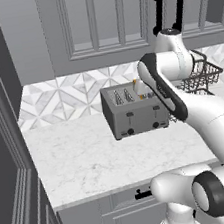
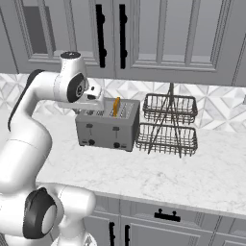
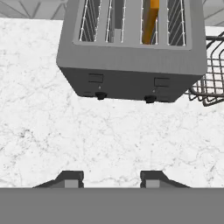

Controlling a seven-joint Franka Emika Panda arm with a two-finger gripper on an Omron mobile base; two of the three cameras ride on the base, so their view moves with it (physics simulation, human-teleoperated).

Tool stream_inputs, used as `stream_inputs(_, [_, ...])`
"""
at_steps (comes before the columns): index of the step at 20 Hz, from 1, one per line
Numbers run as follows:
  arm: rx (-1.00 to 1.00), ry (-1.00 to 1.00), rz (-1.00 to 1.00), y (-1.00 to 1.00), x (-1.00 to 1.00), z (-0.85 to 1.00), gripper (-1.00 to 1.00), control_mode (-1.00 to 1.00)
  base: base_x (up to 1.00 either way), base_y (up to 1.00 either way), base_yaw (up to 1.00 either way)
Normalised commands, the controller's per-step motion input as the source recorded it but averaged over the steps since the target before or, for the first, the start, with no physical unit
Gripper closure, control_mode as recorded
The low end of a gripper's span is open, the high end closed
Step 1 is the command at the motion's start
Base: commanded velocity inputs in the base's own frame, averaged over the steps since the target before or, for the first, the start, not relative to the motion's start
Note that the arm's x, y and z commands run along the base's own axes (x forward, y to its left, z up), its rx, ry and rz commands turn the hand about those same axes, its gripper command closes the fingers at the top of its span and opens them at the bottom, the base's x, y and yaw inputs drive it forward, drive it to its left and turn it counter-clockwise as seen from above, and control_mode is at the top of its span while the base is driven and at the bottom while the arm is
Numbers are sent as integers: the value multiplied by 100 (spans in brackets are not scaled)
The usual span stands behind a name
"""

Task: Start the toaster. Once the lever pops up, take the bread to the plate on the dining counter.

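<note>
**Robot hand poised above a four-slot toaster on a marble counter**

A run of grey panelled wall cabinets (image 2: 158, 38) with black handles hung across the far wall, above a backsplash (image 1: 66, 97) of pale geometric tiles. Below them a white marble counter (image 1: 105, 160) stretched left to right over grey base cabinets (image 2: 163, 223) with black handles. On the far left, a tall grey panel (image 1: 3, 149) closed off the counter's end.

The white robot arm (image 2: 29, 139) rose from the near side and bent over the counter, its forearm crossing in front of the toaster's right end in the left base view.

A two-tier black wire basket rack (image 2: 168, 126) stood just to the right of the toaster, its lower basket close against the toaster's side.

The toaster (image 2: 108, 125), boxy and grey, sat toward the far side of the counter, two black knobs low on its front. The bread (image 2: 116, 106), a thin yellow-orange slice, stood upright in one of the right-hand slots, its top poking above the toaster.

The gripper (image 3: 112, 178) hung over bare marble on the near side of the toaster, above its height, its two dark fingertips (image 3: 70, 178) set partly apart and holding nothing.
</note>
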Motion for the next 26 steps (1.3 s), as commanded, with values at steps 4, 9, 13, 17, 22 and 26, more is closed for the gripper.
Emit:
stream_inputs(4, [0, -18, 1, -24, -18, -4, -100, -100, 0, 0, 0])
stream_inputs(9, [0, -25, 12, -44, -10, -29, -100, -100, 0, 0, 0])
stream_inputs(13, [0, -9, 19, -23, 0, -40, -100, -100, 0, 0, 0])
stream_inputs(17, [0, 3, 8, 0, 7, -34, -100, -100, 0, 0, 0])
stream_inputs(22, [0, 11, 2, 0, 40, -40, -100, -100, 0, 0, 0])
stream_inputs(26, [0, 8, 0, 0, 50, -36, -100, -100, 0, 0, 0])
